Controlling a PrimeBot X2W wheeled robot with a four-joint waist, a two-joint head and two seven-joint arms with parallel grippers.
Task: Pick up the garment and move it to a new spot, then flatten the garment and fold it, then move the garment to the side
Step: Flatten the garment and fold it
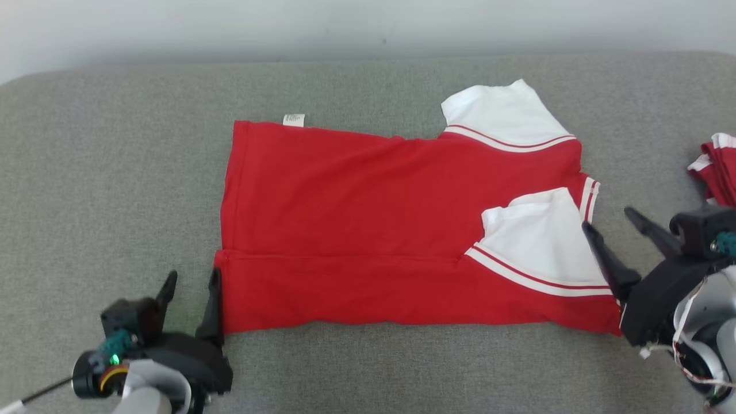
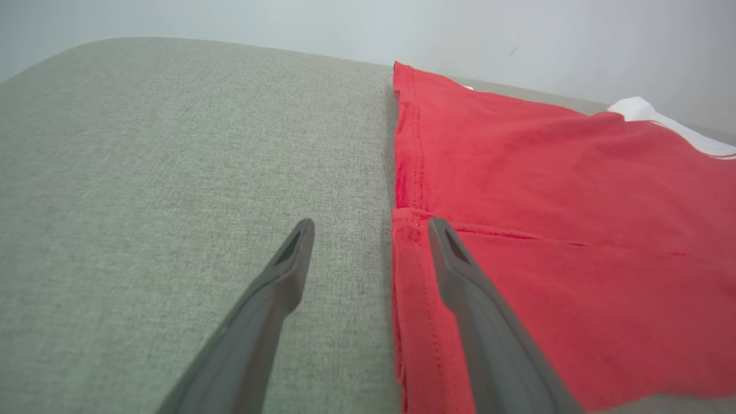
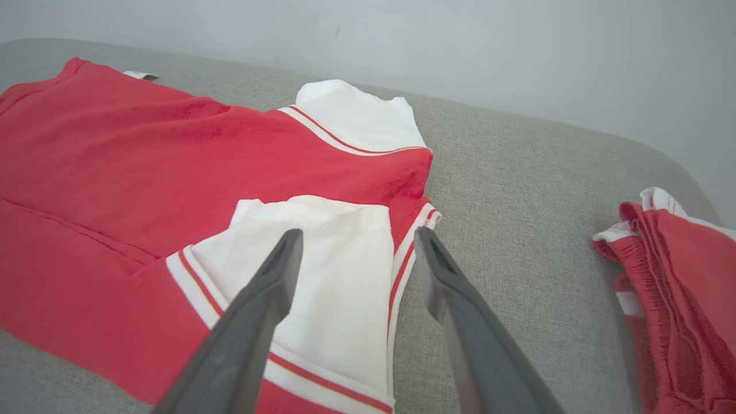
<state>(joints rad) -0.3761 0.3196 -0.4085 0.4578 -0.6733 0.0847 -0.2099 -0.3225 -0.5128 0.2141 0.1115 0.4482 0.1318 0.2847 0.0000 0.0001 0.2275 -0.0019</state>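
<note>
Grey cushion (image 1: 115, 172): red shirt (image 1: 356, 201) btwn L gripper (image 1: 193, 276), R gripper (image 1: 607, 218), both spread.

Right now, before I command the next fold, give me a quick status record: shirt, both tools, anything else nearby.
shirt: red, white sleeves, flat on grey surface; near long edge folded over
near sleeve: folded in on top
far sleeve: sticking out, unfolded
left tool: open, straddling left hem at the fold line
right tool: open, straddling right edge by near sleeve
other: second red garment, folded at far right
</note>
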